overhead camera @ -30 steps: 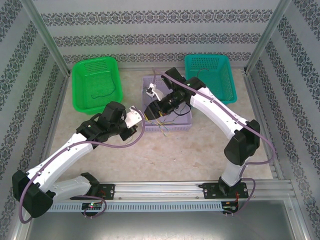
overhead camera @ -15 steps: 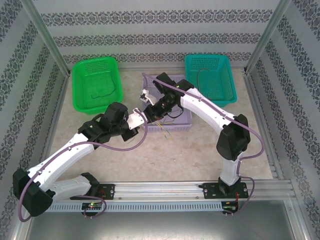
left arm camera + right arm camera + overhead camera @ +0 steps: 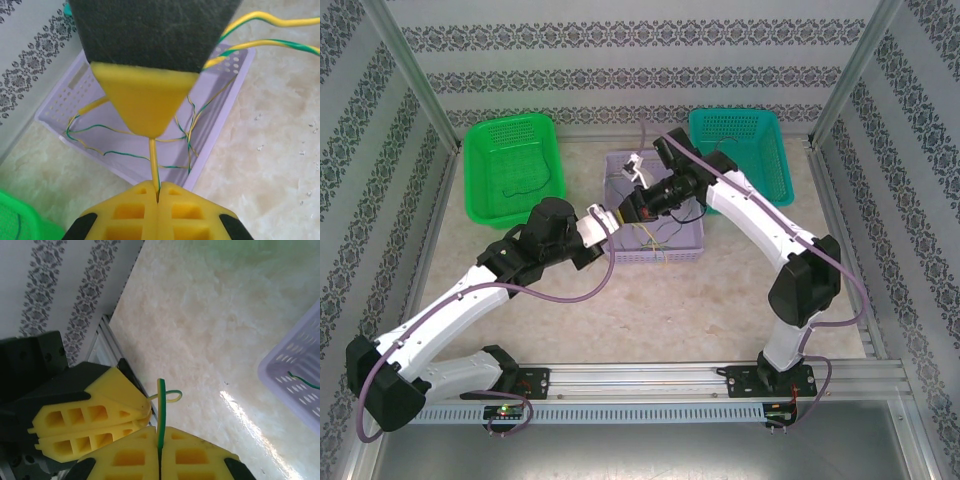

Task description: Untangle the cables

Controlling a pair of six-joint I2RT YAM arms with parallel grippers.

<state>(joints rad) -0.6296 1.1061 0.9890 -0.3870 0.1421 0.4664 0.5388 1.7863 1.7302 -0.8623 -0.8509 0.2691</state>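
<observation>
Now we see the left fingers pressed together on a yellow-and-green strand of the cables. The strand runs straight ahead from their tips to the tips of the right fingers, with the loose tangle lying in the lilac basket beyond. The right fingers are likewise clamped shut, on a green-and-yellow strand that stands up from their tips, with a small loop curling just above. The two pairs sit just beside each other, the left ones at the left of the right ones.

Under the fingers lies the bench, a pale, glossy, cream surface with a marbled look. Well to the left of the fingers stands a green basket with a dark cable in it. To their right is a teal basket. Wallpaper in grey floral stripes closes the room in on three sides, framed by aluminium posts.
</observation>
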